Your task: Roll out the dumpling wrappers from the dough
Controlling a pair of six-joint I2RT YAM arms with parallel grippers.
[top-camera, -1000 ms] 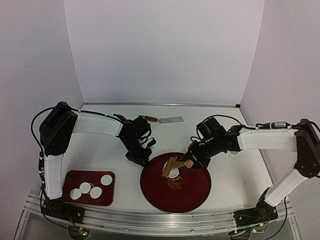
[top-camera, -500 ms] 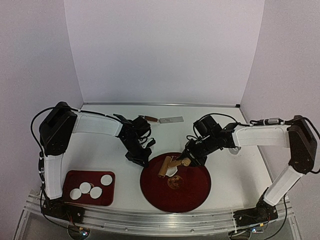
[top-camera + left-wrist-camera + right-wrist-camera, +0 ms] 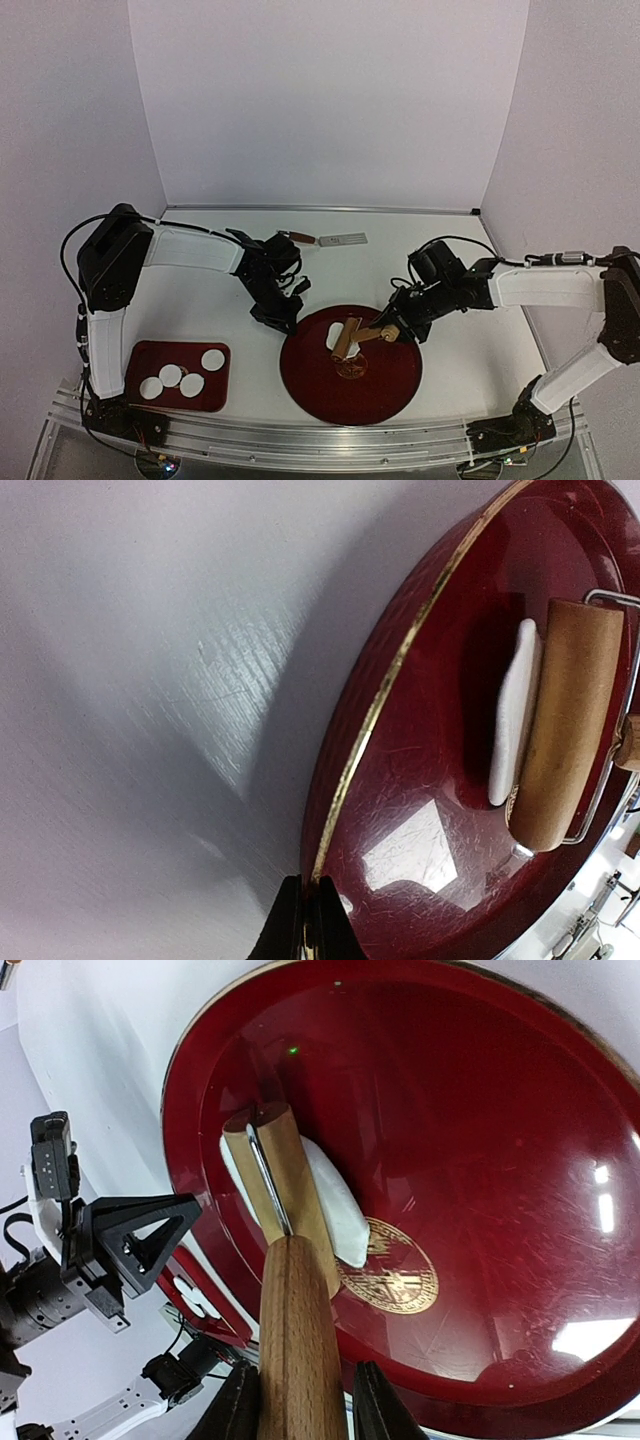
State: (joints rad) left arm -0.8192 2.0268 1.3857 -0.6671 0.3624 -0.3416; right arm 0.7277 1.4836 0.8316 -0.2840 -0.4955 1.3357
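1. Top external: you see four dumpling wrappers point(image 3: 171, 375) on the small red tray point(image 3: 145, 355), near-left, well apart from the dough point(image 3: 333, 338).
2. R gripper point(image 3: 393, 328) clamps the roller point(image 3: 348, 338) by its handle; barrel rests on the dough, on the round plate point(image 3: 385, 385).
3. L gripper point(image 3: 284, 320) is pinched shut on the round plate's rim.

Four dumpling wrappers point(image 3: 171, 375) are lying flat on the small dark red tray point(image 3: 140, 355) near the left front corner of the table point(image 3: 400, 260). They are thin white discs, round and alike; three are sitting close together in a loose row, and the fourth is lying a little apart toward the tray's far right corner. The dough point(image 3: 512, 715) is lying on the round red plate point(image 3: 420, 810), a pale flattened piece with uneven edges, and the wooden roller point(image 3: 565, 720) is resting across it, with white showing on both sides of the roller in the right wrist view.
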